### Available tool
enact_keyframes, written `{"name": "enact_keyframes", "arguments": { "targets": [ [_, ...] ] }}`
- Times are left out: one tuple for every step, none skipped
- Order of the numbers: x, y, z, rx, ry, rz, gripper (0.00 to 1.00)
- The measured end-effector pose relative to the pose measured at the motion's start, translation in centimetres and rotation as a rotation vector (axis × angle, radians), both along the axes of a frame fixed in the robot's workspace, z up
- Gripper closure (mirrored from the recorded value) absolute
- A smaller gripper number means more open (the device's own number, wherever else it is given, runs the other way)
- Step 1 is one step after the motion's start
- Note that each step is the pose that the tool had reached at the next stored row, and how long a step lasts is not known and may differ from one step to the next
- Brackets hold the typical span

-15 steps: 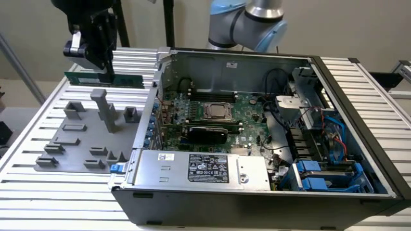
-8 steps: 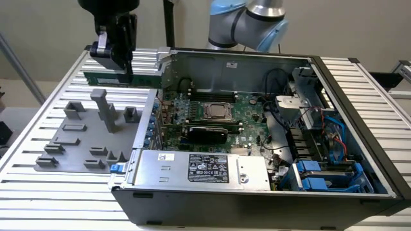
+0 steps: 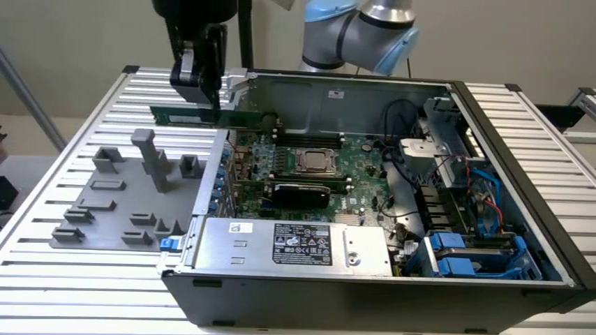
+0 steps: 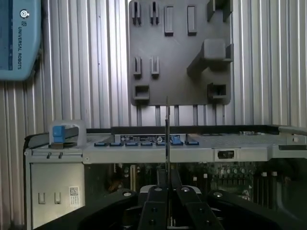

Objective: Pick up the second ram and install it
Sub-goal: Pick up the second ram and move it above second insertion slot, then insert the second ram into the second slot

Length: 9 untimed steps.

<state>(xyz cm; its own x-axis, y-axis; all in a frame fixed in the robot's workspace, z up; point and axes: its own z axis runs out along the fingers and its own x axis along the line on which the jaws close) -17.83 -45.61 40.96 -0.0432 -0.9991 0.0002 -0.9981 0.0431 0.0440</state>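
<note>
Green second ram (image 3: 200,116): held level in the air, over the far corner of the computer case (image 3: 373,303), at the exterior view's left.
End effector (image 3: 211,99): closed tightly on the second ram's upper edge.

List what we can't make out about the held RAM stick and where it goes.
- Exterior view: where the gripper pinches the second ram is hidden behind its own body.
- Wrist view: the ram is edge-on, so its chips and notch are unseen.
- Exterior view: free memory slots on the motherboard are too small to tell.
- Exterior view: the arm is cut off by the top edge.
</note>
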Motion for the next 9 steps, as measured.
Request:
{"name": "enact_keyframes", "arguments": {
  "targets": [
    [0.5,0.11,-0.15,-0.0003,-0.0001,0.000,1.00],
    [0.9,0.23,-0.32,-0.0006,-0.0001,0.000,1.00],
    [1.4,0.35,-0.50,-0.0007,-0.0001,0.000,1.00],
    [1.8,0.47,-0.67,-0.0009,-0.0001,0.000,1.00],
    [2.3,0.61,-0.85,-0.0010,0.0000,0.000,1.00],
    [2.7,0.76,-1.04,-0.0009,-0.0001,0.000,1.00],
    [3.2,0.92,-1.23,-0.0008,-0.0001,0.000,1.00],
    [3.6,1.06,-1.39,-0.0009,-0.0001,0.000,1.00],
    [4.1,1.24,-1.59,-0.0008,-0.0001,0.000,1.00]
  ]
}}
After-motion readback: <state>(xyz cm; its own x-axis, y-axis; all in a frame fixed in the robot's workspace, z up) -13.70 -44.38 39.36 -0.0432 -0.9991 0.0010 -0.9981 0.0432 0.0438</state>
